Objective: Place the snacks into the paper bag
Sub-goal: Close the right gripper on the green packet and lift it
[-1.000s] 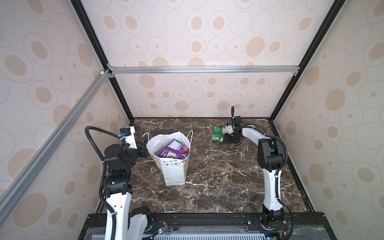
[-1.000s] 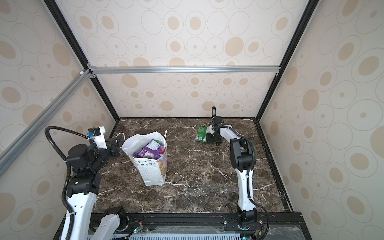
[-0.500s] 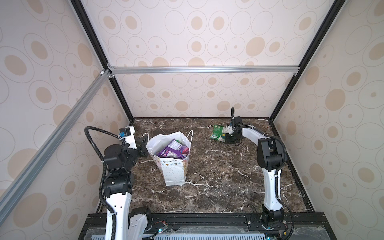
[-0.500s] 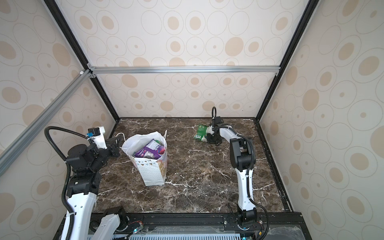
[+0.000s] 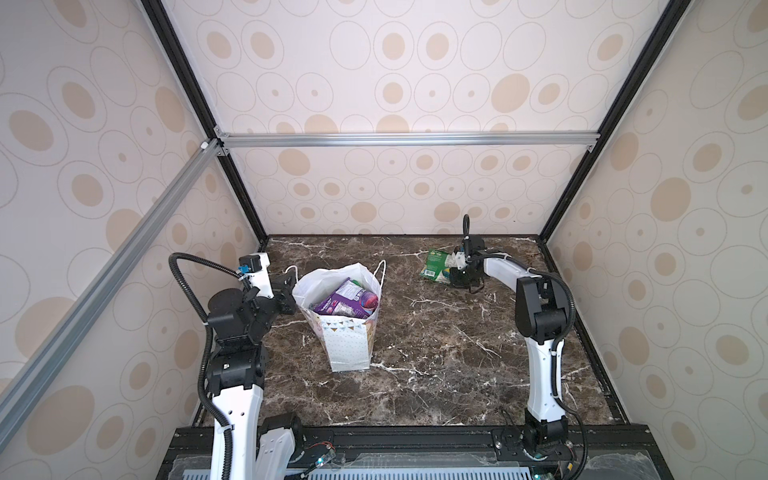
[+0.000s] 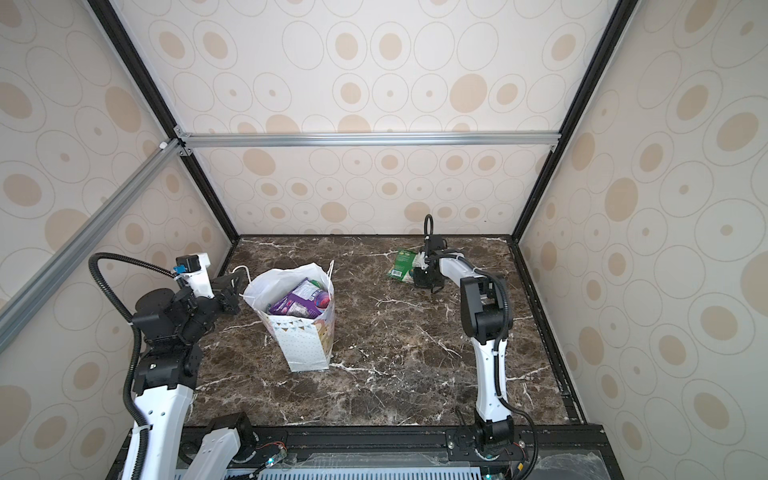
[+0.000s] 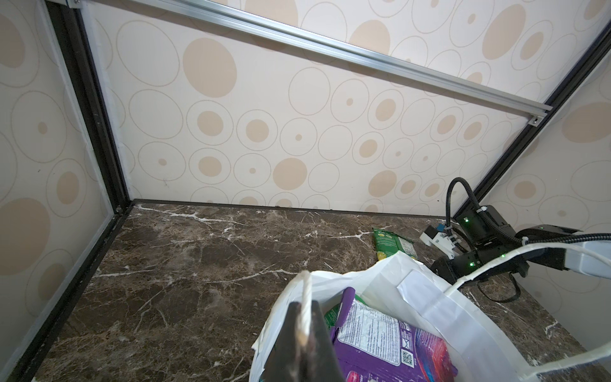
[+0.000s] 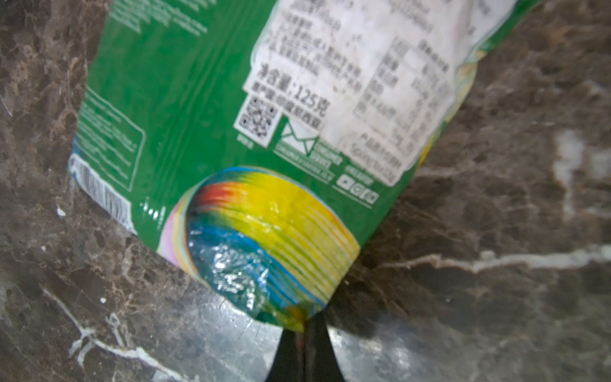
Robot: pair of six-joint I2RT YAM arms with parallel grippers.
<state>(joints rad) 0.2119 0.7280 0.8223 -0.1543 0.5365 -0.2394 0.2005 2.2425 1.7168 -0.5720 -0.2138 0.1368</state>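
Snacks (image 5: pixel 345 300) in purple wrappers are already inside the paper bag (image 5: pixel 348 345), which stands upright on the left part of the surface (image 5: pixel 436 353). One green packet (image 5: pixel 435 264) lies flat, well apart from the bag, near the back wall on the right.

What changed just now is at this packet. The right gripper (image 8: pixel 304 330) was spread a moment ago, and now its jaws are pressed together on the bottom corner of the green packet (the corner with the rainbow print, where the foil is crumpled in the right wrist view). The packet itself has not left the surface yet, and in both top views it lies at the same place as before.

The left gripper (image 7: pixel 305 330) has not changed: it stays closed on the cord handle (image 7: pixel 305 297) of the bag and keeps the mouth of the bag open.

For the task, I think this means the grasp is done and the lift and carry to the bag come next. The hold is only on a thin corner (glossy plastic, so it may slip), and I cannot see any other packet outside the bag.
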